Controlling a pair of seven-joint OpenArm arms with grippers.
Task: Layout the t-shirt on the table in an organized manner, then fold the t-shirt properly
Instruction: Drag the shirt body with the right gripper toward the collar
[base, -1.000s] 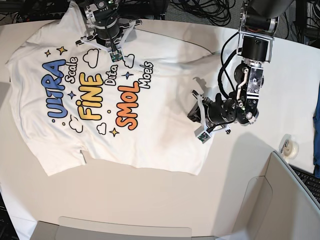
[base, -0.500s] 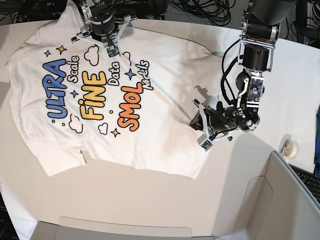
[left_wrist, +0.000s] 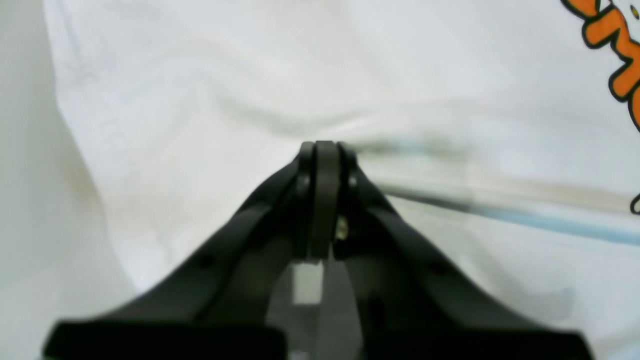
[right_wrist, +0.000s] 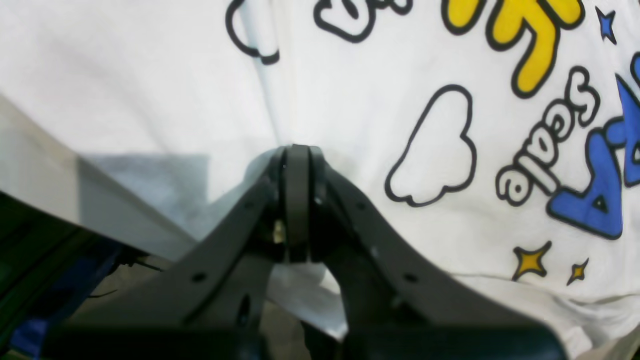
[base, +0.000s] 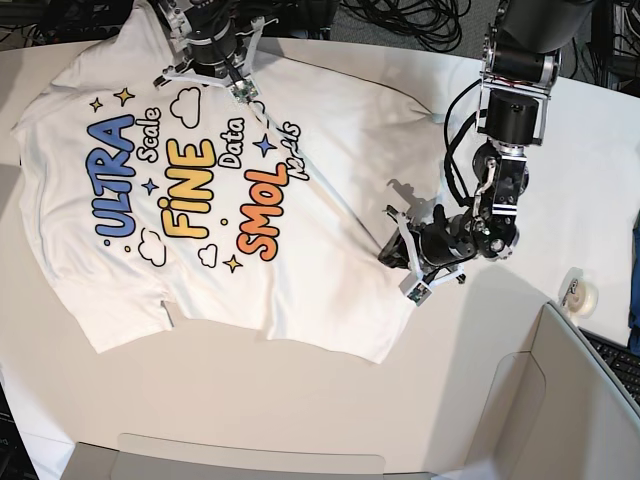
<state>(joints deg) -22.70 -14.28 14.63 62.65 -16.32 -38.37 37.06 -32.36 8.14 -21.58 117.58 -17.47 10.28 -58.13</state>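
Observation:
The white t-shirt (base: 200, 190) lies print-up on the white table (base: 300, 400), with blue "ULTRA", yellow "FINE" and orange "SMOL" showing. My right gripper (base: 243, 88) is shut on a pinch of cloth near the shirt's far side, and the right wrist view (right_wrist: 296, 149) shows its jaws closed on the shirt (right_wrist: 400, 100). My left gripper (base: 393, 252) is shut on cloth near the shirt's right edge, and its jaws are closed in the left wrist view (left_wrist: 325, 147) on the shirt (left_wrist: 200, 100). A taut ridge of cloth runs between the two grippers.
A roll of tape (base: 580, 295) sits at the table's right edge. A grey panel (base: 565, 400) and a keyboard (base: 615, 365) stand at the lower right. Dark blue cloth (base: 635, 270) hangs at the far right. Cables (base: 400, 20) lie beyond the far edge.
The right gripper has pulled its pinch of cloth toward the far edge and the left gripper has shifted slightly nearer. The cloth between them has stretched into a tight ridge and creased the small lettering.

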